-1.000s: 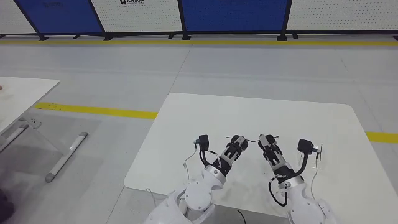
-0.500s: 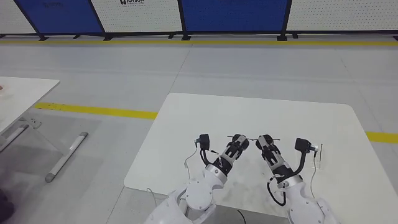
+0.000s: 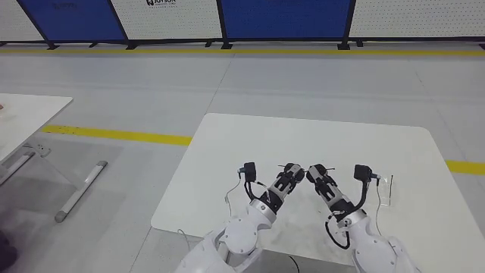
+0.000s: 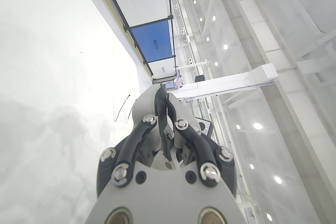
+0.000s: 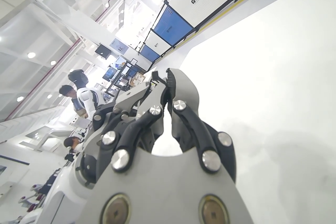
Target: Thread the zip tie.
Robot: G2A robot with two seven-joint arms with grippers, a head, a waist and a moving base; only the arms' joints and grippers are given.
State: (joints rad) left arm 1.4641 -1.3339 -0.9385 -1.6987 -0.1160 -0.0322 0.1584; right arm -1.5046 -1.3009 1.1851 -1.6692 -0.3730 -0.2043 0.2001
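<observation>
The left gripper [image 4: 162,93] and right gripper [image 5: 166,82] are hovering tip to tip just above the table [image 3: 250,140]. Both are pressing their fingers fully together, each seemingly pinching an end of the thin dark zip tie [image 3: 283,166], which is too fine to trace surely. They are probably lining the tail up with the head, so the next move is calling for a small, straight, level push.

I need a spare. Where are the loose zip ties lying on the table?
In the top view the loose zip ties lie flat on the white table, on its right side, close beside the right arm at its wrist.
</observation>
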